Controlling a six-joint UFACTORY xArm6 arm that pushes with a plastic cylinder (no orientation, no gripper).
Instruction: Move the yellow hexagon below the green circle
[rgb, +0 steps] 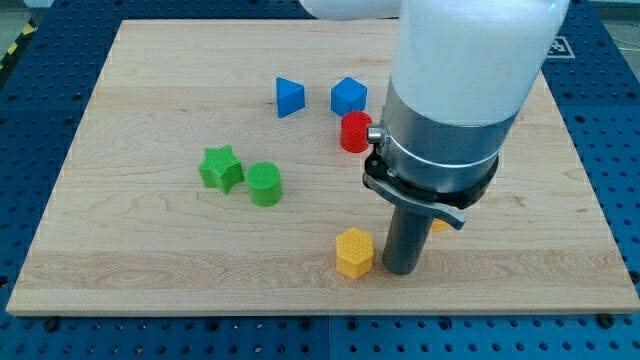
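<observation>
Pincer: none fitted, so nothing was released or clenched; the arm ended in a rod.
My tip (401, 270): on the bench (150, 270), just right of the yellow hexagon (354, 251), not quite touching it, likely set to shove it leftward.
Yellow hexagon: near the view's bottom, right of and lower than the green circle (265, 184).
Green star (221, 168): beside the circle's left.
Judgement: hexagon not yet under the circle.
</observation>
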